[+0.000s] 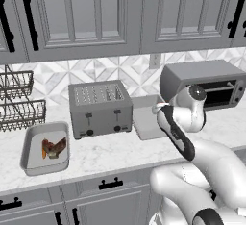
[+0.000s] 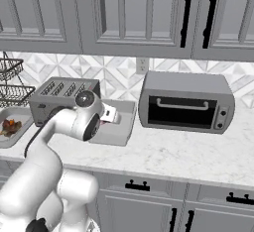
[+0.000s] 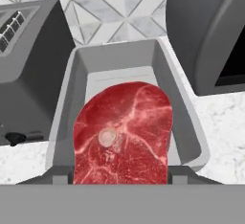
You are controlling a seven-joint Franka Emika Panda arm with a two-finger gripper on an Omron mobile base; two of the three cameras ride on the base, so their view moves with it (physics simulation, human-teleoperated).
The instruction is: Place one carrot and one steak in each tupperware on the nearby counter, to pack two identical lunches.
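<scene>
The arm is hovering over the right tub, the grey container sitting on the tabletop between the toaster and the toaster oven. In the hand view the red steak is hanging straight below the camera, its broad face filling the lower middle and its long axis running along the tub's length — so the tub floor is lying directly beneath and just ahead of the meat. The fingers show on either side of the slab; judging by how it sits, they are clamping it at a middling width. The left tub is already holding the dark steak with an orange carrot beside it. A short drop should land this one — no carrot is visible in the right tub.
</scene>
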